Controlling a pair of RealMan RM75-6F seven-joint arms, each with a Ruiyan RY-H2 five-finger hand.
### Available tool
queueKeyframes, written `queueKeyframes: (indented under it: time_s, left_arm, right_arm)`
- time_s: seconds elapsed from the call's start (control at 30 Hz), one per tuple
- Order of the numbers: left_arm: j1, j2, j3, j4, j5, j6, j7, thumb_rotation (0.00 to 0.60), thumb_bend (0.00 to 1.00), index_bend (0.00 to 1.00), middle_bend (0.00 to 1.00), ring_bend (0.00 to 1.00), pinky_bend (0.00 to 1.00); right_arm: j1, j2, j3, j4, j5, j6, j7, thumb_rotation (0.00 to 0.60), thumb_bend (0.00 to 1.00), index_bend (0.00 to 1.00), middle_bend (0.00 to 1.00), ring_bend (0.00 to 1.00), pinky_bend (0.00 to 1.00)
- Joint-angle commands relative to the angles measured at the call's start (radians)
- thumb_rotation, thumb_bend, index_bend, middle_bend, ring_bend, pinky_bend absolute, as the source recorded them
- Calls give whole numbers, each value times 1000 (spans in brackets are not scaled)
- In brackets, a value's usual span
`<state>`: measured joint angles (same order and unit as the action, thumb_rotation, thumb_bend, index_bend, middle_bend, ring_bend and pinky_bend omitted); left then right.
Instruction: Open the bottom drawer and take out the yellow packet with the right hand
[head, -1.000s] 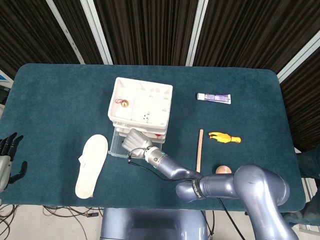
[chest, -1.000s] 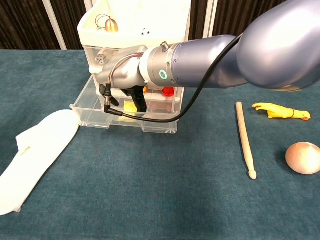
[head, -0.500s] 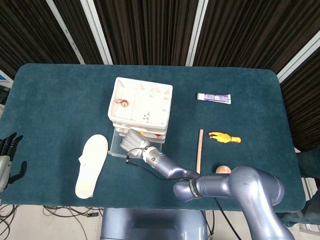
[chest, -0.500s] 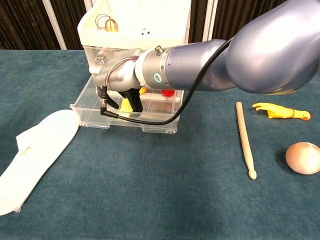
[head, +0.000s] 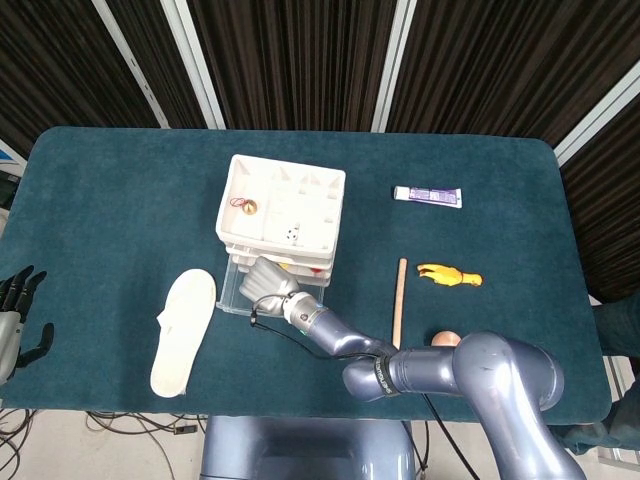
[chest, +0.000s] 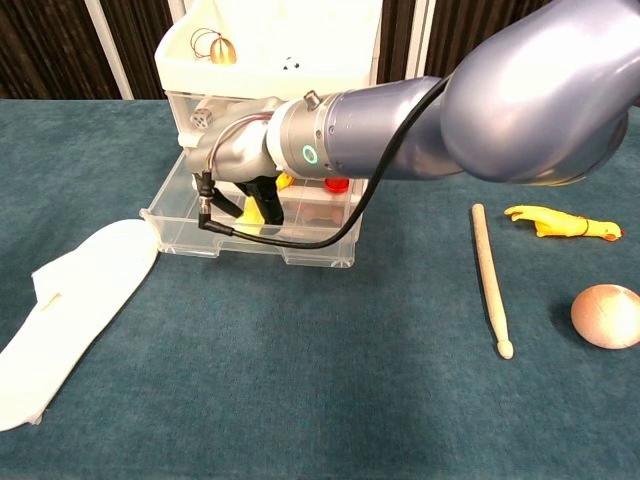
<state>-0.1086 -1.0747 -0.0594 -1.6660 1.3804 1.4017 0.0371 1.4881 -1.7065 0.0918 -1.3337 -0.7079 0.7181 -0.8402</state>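
Reaching into the pulled-out bottom drawer (chest: 250, 240) of the white drawer unit (head: 282, 210), our right hand (chest: 240, 165) sits near the middle of the worktop (head: 120, 200). In the chest view its dark fingers (chest: 268, 205) point down into the drawer with the yellow packet (chest: 252, 213) showing between them, though we cannot tell whether they are gripping it or only touching it (the wrist and a looping black cable hide most of the contact). The packet lies inside the clear drawer, toward its middle, with something red (chest: 337, 184) just at 3 o'clock from it in the drawer above.

Our left hand (head: 14, 320) hangs off the worktop edge at 9 o'clock in the head view, fingers apart and holding nothing.

On the worktop we see a white insole (chest: 70, 300) at 8 o'clock from the drawer unit, a wooden stick (chest: 490, 280) at 4 o'clock, a yellow rubber chicken (chest: 560, 224) beyond the stick at 3 o'clock, a brown rounded object (chest: 605, 316) near the front edge, and a tube (head: 427, 196) at 2 o'clock. A small brass bell (chest: 222, 50) rests in the unit's top tray.
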Motion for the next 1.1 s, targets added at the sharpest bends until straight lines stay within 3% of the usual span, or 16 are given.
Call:
queueKeyframes:
  time_s: [0.03, 0.6, 0.93, 1.1]
  left_arm:
    - [0, 0, 0, 0, 0, 0, -1, 600, 463, 54, 0, 0, 74]
    - [0, 0, -1, -1, -3, 0, 4, 600, 462, 54, 0, 0, 99]
    - [1, -1, 1, -1, -1, 2, 13, 600, 463, 54, 0, 0, 99]
    - [3, -3, 0, -3, -5, 5, 21, 600, 463, 54, 0, 0, 99]
  right_arm:
    - [-1, 2, 3, -7, -2, 5, 5, 600, 317, 546, 1000, 1000, 1000]
    - [-36, 117, 51, -178, -35, 86, 60, 600, 289, 555, 1000, 1000, 1000]
    - [-98, 300, 64, -386, -77, 172, 85, 600, 391, 577, 1000, 1000, 1000]
    - [-182, 476, 50, -542, -121, 251, 110, 600, 393, 579, 1000, 1000, 1000]
